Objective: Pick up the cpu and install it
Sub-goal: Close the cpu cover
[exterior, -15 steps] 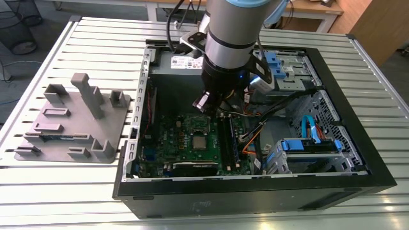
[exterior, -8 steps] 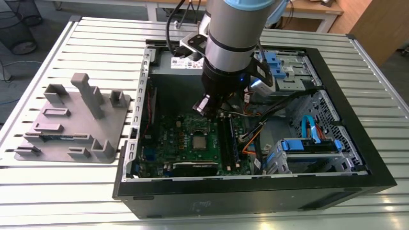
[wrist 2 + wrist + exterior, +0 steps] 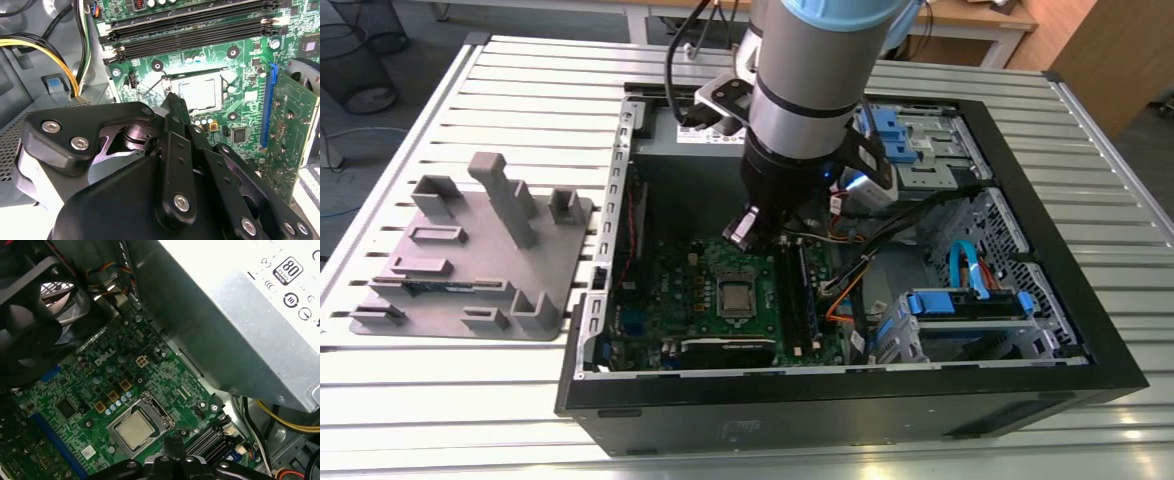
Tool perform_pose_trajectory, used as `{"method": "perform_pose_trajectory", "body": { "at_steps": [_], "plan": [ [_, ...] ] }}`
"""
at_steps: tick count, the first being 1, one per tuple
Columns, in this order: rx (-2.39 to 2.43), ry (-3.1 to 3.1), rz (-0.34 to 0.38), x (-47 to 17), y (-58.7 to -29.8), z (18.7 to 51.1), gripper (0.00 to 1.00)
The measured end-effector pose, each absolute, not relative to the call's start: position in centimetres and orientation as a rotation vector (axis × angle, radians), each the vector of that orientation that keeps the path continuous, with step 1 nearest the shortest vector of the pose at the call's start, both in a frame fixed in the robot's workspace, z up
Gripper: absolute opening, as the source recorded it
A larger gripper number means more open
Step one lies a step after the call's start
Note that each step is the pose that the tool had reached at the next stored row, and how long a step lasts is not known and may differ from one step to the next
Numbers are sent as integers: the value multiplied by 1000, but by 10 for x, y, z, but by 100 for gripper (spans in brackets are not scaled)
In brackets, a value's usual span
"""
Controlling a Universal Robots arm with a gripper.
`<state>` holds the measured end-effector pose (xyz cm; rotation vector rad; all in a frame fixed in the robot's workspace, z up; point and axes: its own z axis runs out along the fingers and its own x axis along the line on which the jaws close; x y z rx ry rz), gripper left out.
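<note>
cpu (image 3: 134, 431) apparently seated; claw (image 3: 172, 446) above.

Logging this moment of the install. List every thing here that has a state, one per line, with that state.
cpu: lying flat in the socket frame on the motherboard, silver top up.
socket frame: open, not covering the cpu.
gripper: above the motherboard beside the socket, holding nothing that shows.
computer case: lying on its side, side panel off.
grey tray: on the table beside the case, no chip seen on it.
</note>
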<state>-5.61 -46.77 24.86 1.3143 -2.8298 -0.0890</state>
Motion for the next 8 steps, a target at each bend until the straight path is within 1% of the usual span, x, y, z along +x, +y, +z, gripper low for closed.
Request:
{"method": "perform_pose_trajectory", "body": {
  "at_steps": [8],
  "plan": [
    [1314,-2829,-86,-56,-466,248,11]
  ]
}}
